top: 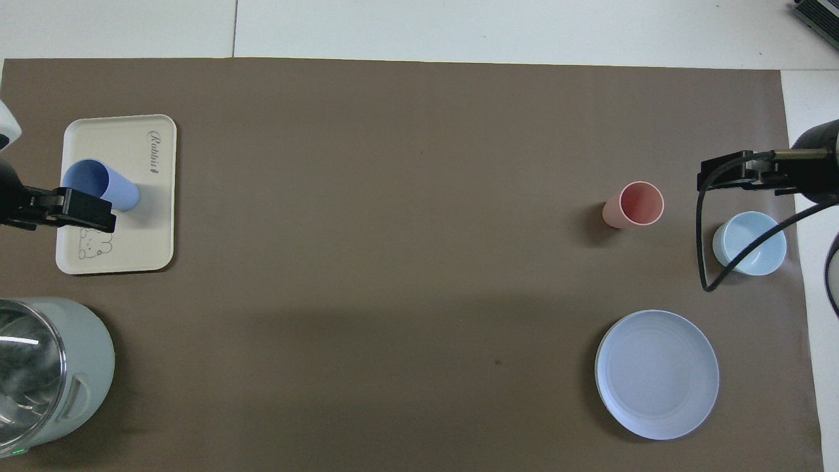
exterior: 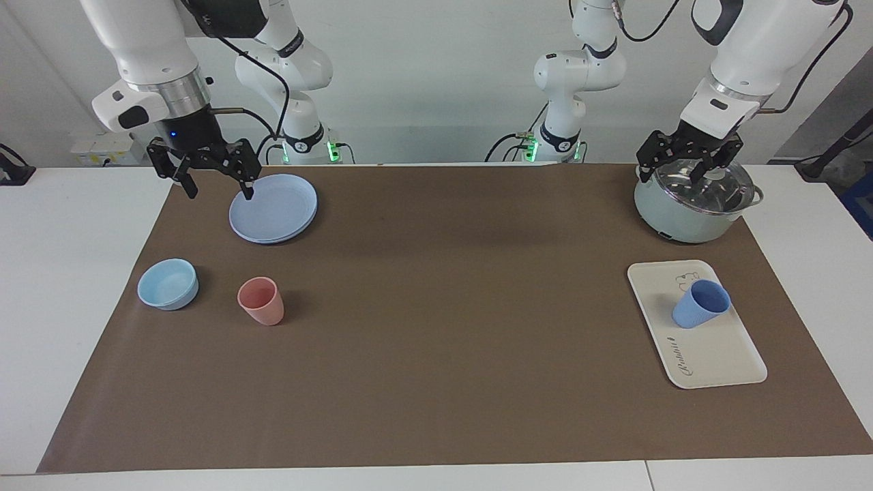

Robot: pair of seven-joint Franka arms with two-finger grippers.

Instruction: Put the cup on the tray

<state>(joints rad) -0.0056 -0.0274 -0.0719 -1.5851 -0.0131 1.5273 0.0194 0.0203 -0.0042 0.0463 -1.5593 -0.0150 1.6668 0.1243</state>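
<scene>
Looking across the counter (exterior: 436, 481), you've got the periwinkle cup (exterior: 701, 305) standing upright on the cream tray (exterior: 716, 354), in the half of the tray nearer the robots, just beside the little bear drawing (exterior: 686, 279). From overhead, that same cup (top: 111, 187) sits between the script lettering (top: 155, 152) and the bear, well inside the tray (top: 141, 246) rim. Your tray lies toward the left arm's end of the brown mat (exterior: 436, 341).

Your left hand (exterior: 686, 174) hangs high above the tray, fingers spread wide, gripping nothing and well clear of the cup. Overhead, one black finger of it (top: 82, 208) overlaps the cup's rim in the frame, but the facing view shows it raised up high above the tray, not touching.

Your right hand (exterior: 218, 191) is up in the air above the pink cup and the bowl, toward the right arm's end. Its fingers stand wide apart too, and it carries nothing.

Farther from the robots than the plate, you have the pink cup (exterior: 261, 301) upright and the light-blue bowl (exterior: 168, 284) beside it, the two apart from each other. Both are well apart from the tray.
</scene>
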